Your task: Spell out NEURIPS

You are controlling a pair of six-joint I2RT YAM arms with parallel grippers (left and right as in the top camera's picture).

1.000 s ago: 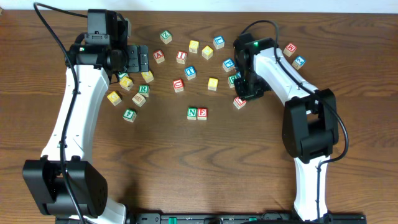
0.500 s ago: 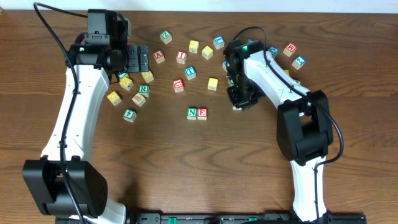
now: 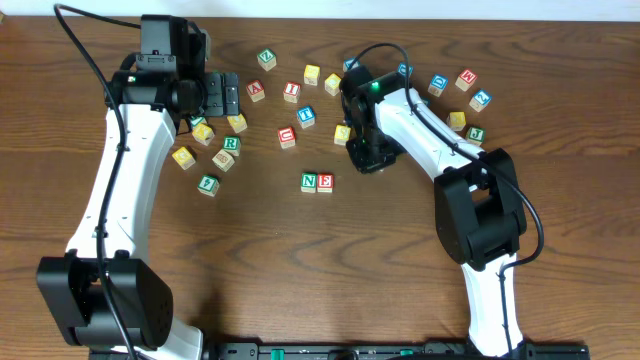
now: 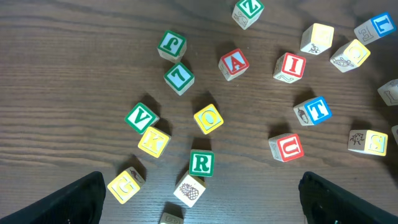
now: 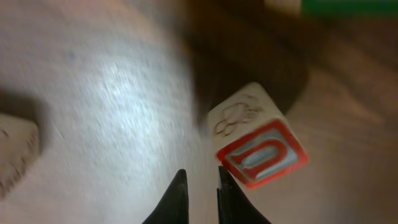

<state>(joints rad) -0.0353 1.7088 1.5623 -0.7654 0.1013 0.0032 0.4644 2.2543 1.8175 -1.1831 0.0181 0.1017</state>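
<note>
Red-framed U cube (image 5: 261, 151) lies just beyond the right tool (image 5: 201, 177) (fingers nearly closed, gripping nothing).

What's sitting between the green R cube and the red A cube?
A yellow cube sits between the green R cube and red A cube; the left wrist view shows it.

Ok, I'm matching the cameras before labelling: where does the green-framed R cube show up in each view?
Overhead: green R cube, left of centre, in the left-hand cluster of cubes.
Left wrist: green R cube, low centre, just above a pale picture-faced cube.
Right wrist: not in it.
Shared landmark: red A cube, up and to the right of the R in both the overhead and left wrist views.
</note>
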